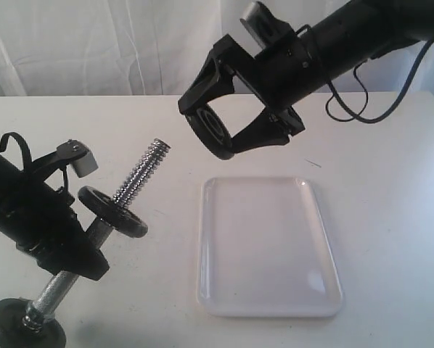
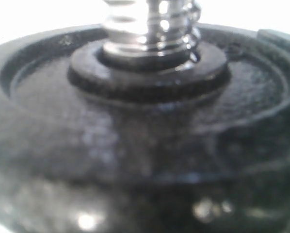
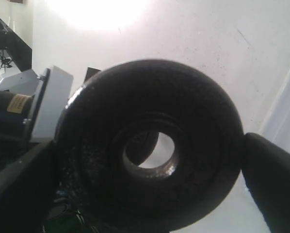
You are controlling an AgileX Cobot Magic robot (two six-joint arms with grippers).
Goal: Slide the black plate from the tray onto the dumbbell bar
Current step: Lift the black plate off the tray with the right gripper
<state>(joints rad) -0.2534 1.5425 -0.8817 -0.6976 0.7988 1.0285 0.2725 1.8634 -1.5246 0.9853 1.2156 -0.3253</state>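
The black plate hangs in the air above the table, beyond the tray's far left corner, with my right gripper shut on its rim. In the right wrist view the black plate fills the picture, a finger on either side, its hole facing out. My left gripper is shut on the dumbbell bar, held tilted with its bare threaded end toward the plate. A fixed black disc sits just above that grip, another at the bottom end. The left wrist view shows only that disc and thread.
The white tray lies on the white table with nothing in it, to the right of the bar. A white curtain hangs behind the table. Black cables loop under the right arm.
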